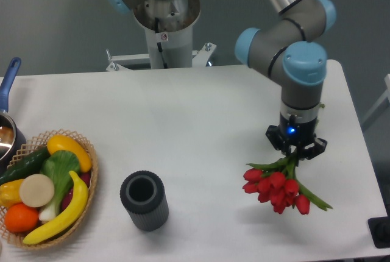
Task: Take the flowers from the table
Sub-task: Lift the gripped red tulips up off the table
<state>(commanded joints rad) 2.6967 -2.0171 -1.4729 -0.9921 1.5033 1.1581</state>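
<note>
Flowers (277,187) hang from the gripper (295,151) in the single fixed view, red buds drooping down and to the left, long leaves trailing right. The fingers are closed on the green stems just above the buds; how firmly they pinch cannot be told from here. The bunch appears raised off the table (183,128), over its right part, well apart from the dark ribbed cup (144,200) and the basket (82,146) of fruit and vegetables at the left edge.

Judging from this, the grasp is made and the lift is the step in hand. Doing it well likely means rising straight and smoothly, with no quick wrist swings, since the stems are thin and the heavy heads hang to one side and could twist or slide out of the grip. Holding the squeeze steady and letting the lowest leaf tips come clear of the surface should finish the pick.
</note>
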